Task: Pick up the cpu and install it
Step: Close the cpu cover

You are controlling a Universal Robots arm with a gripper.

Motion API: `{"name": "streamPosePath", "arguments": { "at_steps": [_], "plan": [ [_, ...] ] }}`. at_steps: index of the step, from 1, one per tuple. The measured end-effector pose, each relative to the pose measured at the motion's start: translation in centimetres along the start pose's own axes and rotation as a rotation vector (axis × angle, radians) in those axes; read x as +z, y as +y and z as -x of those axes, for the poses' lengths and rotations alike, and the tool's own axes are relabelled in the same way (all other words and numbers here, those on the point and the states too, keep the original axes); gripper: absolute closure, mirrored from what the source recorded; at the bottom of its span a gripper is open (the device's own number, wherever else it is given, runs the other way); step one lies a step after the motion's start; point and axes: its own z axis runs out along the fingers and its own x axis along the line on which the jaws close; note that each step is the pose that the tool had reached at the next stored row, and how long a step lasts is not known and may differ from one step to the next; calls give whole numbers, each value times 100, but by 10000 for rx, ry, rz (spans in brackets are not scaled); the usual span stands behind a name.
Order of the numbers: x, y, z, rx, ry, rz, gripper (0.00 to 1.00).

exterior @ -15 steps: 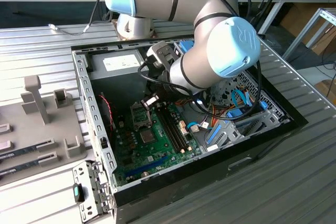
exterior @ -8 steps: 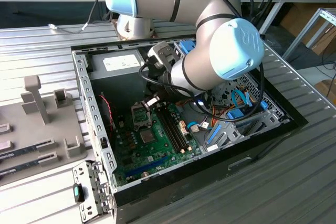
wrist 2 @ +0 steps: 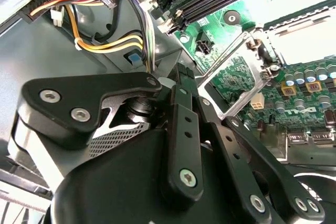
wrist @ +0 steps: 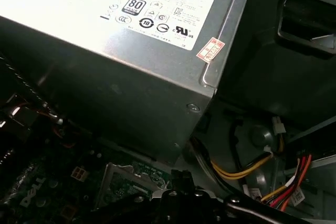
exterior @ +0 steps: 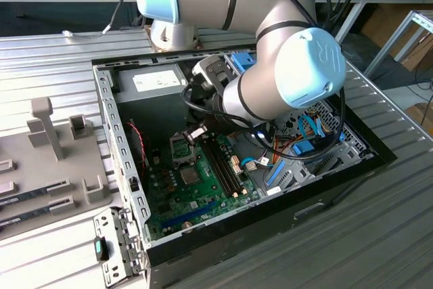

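An open computer case point(exterior: 325, 187) is seen lying on a ribbed metal counter point(exterior: 379, 221), taking up the middle of the exterior view. The robot arm point(exterior: 284, 72) is bent down into it from the upper right of the frame. The jaws are held low over the upper part of the green motherboard point(exterior: 169, 187), just above the processor socket point(exterior: 181, 148) and to the lower right of the silver power supply point(exterior: 155, 80).

In the second wrist view the jaws are drawn together until the dark fingertips point(wrist 2: 181, 74) all but meet. Nothing is pinched between them. Just beside the tips a hinged silver socket frame point(wrist 2: 213, 100) is raised, with green board seen through its window and a thin lever rod point(wrist 2: 223, 55) tilted up along it. A bundle of yellow, orange and purple cables point(wrist 2: 110, 43) is strung across the case behind.

The cpu cannot be picked out with certainty. The bed of the socket is washed out to a pale patch in the second wrist view and is seen as a dark square in the exterior view.

Below the raised frame in the exterior view the dark-grey socket point(exterior: 189, 176) is set in the board, with long black memory slots point(exterior: 220, 164) to its right. At the left edge of the frame a grey fixture tray point(exterior: 40, 160) is set on the counter, well apart from the jaws.
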Motion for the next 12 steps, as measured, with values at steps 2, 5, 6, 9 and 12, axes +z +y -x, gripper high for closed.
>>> {"name": "streamPosePath", "arguments": {
  "at_steps": [2, 5, 6, 9, 12],
  "plan": [
    [-23, -5, -6, -9, -27, 68, 89],
    [-48, -4, -9, -21, -59, 148, 89],
    [-57, -5, -11, -29, -80, 198, 89],
    [-82, -11, -17, -50, -138, 342, 89],
    [-96, -19, -25, -66, -184, 457, 89]
  ]
}}
